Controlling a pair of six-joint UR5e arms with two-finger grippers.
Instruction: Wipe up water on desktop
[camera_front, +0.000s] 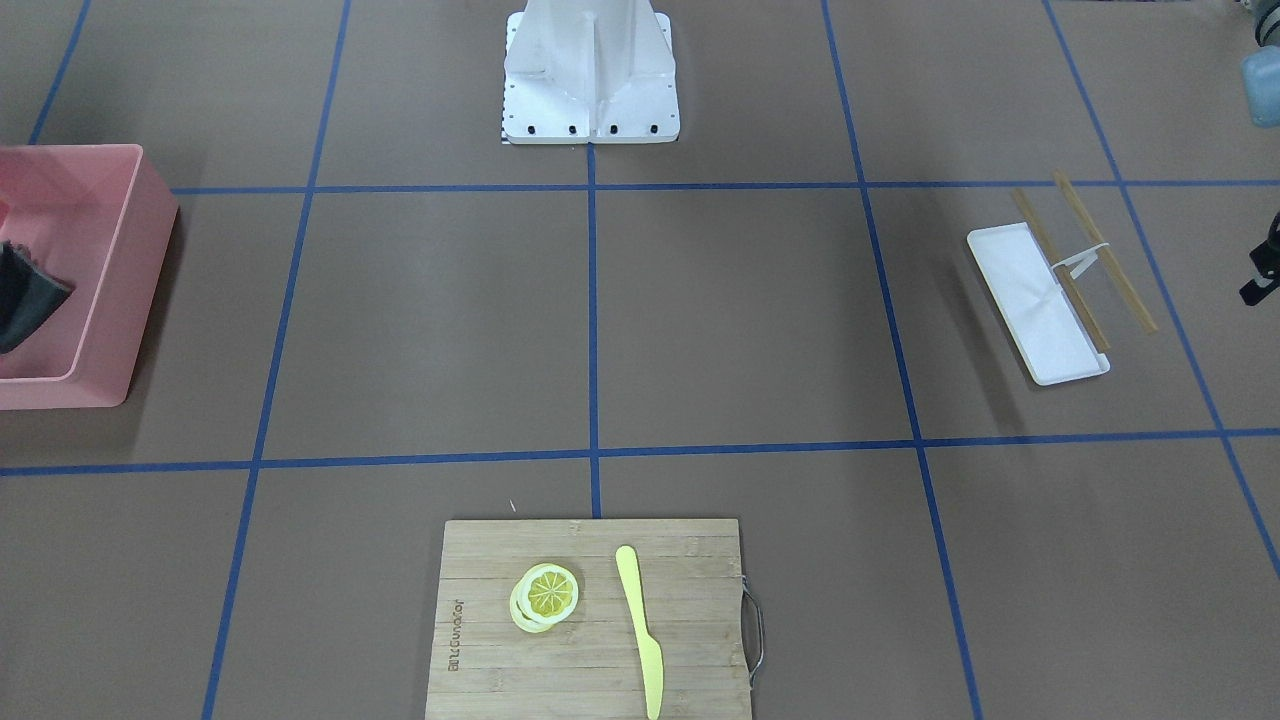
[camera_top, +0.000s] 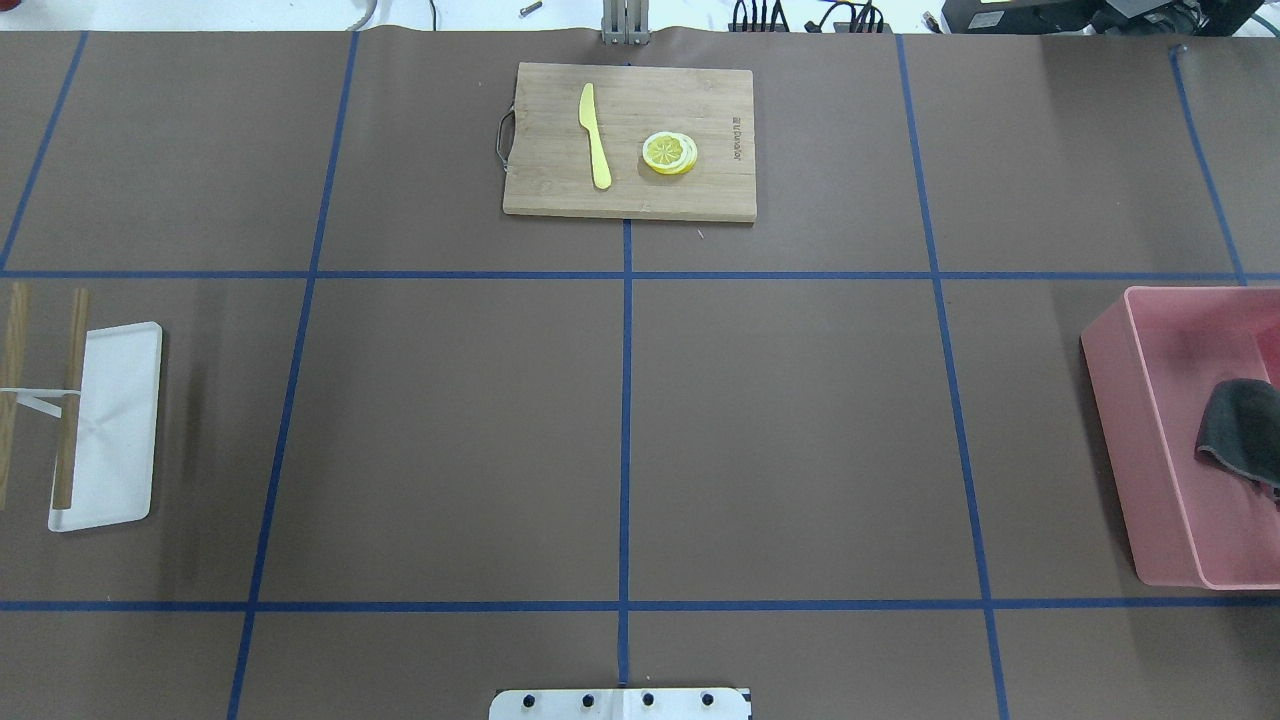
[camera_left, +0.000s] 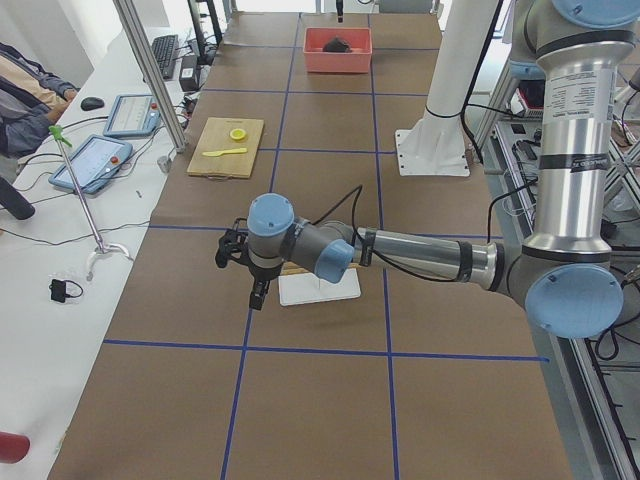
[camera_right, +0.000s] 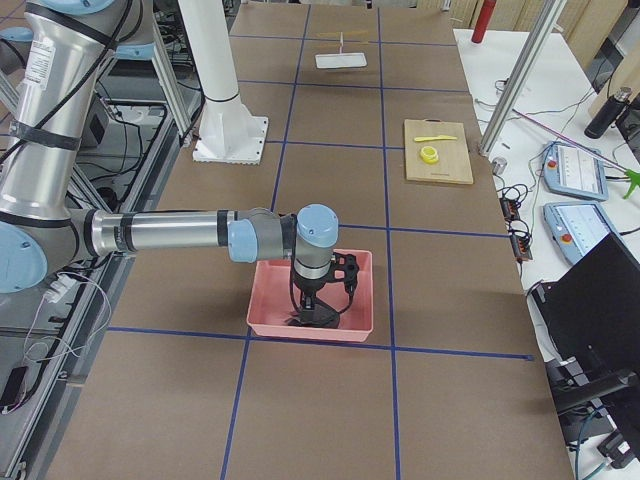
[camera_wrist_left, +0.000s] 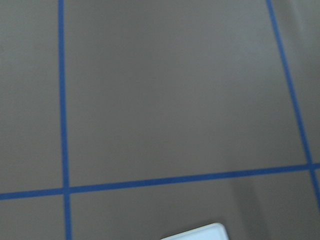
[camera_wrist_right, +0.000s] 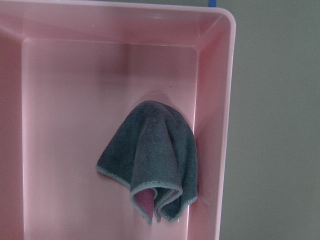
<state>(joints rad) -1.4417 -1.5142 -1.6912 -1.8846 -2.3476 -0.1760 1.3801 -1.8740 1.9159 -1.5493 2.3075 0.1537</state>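
The desktop (camera_top: 780, 420) is brown with blue tape lines; I make out no water on it. A grey cloth (camera_wrist_right: 150, 160) with a pink underside is bunched in the pink bin (camera_wrist_right: 215, 100) at the table's right end. It also shows in the overhead view (camera_top: 1240, 435). My right gripper (camera_right: 322, 290) is over the bin, right above the cloth; I cannot tell if it is open or shut. My left gripper (camera_left: 245, 268) hovers by the white tray (camera_left: 320, 288) at the left end; I cannot tell its state.
Two wooden sticks (camera_top: 70, 400) run along the white tray (camera_top: 115, 420). A bamboo cutting board (camera_top: 560, 190) at the far middle carries a yellow knife (camera_top: 595, 135) and lemon slices (camera_top: 669, 153). The white robot base (camera_front: 590, 70) stands at the near middle.
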